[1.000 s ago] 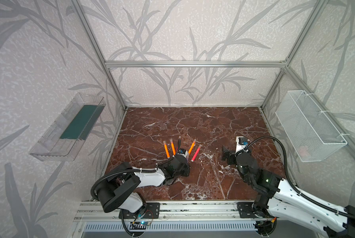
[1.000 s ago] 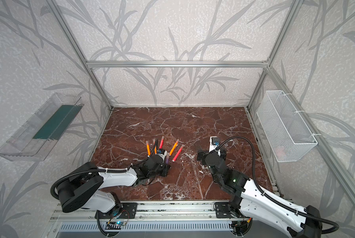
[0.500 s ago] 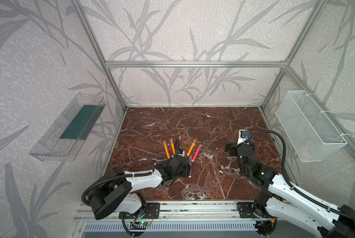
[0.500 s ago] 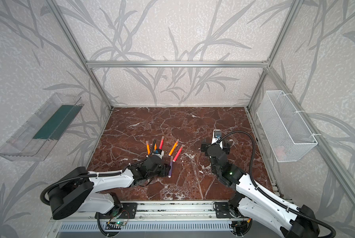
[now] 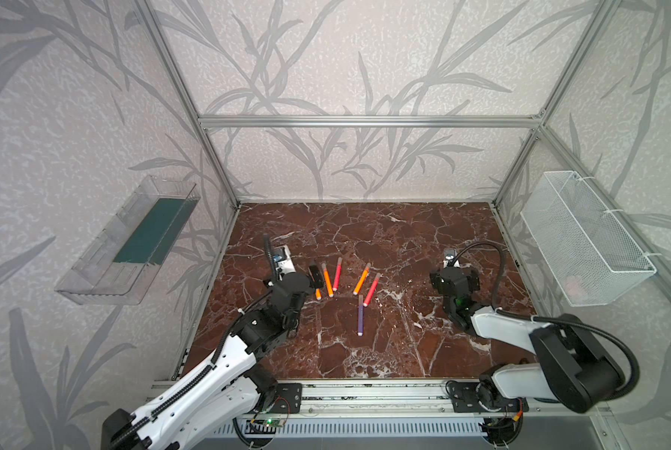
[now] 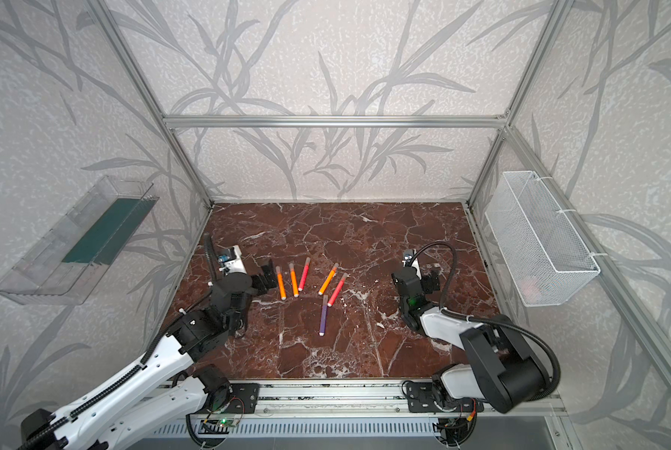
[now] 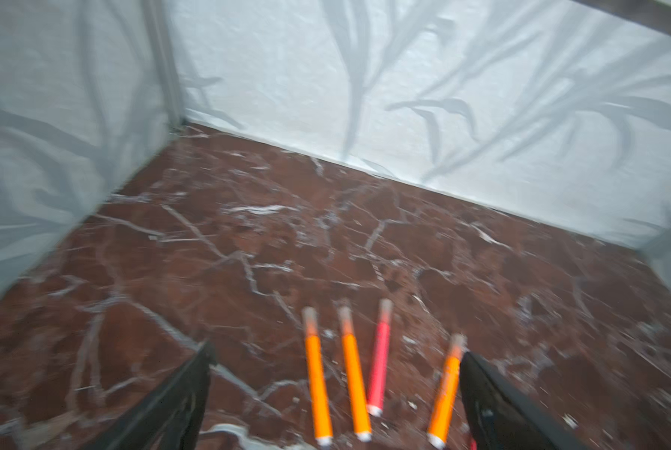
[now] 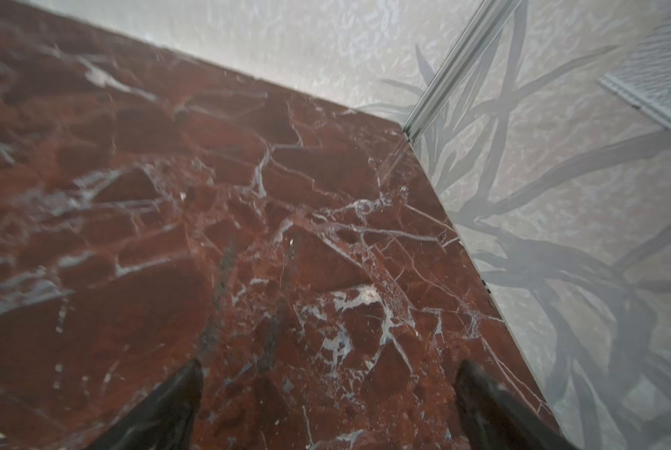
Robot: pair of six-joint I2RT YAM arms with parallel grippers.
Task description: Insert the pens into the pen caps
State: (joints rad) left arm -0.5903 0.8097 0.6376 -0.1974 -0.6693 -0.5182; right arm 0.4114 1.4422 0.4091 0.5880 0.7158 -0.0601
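1. Pens check: purple pen (image 5: 360,317) flat on marble (image 5: 365,233), orange and red pens (image 5: 328,282) fanned just beyond, caps (image 5: 367,266) on.
2. Left gripper (image 6: 264,277): gapes wide, empty, beyond-left of it.
3. Right gripper (image 8: 331,366): same, well right.

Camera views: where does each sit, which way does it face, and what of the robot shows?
Top views: high at the front, looking down on the marble table; both arms, six pens.
Left wrist: on the left arm, facing the back wall; open left gripper, pens ahead.
Right wrist: on the right arm, facing the back right corner; open right gripper.
Shared: top and left wrist views show the orange pens.
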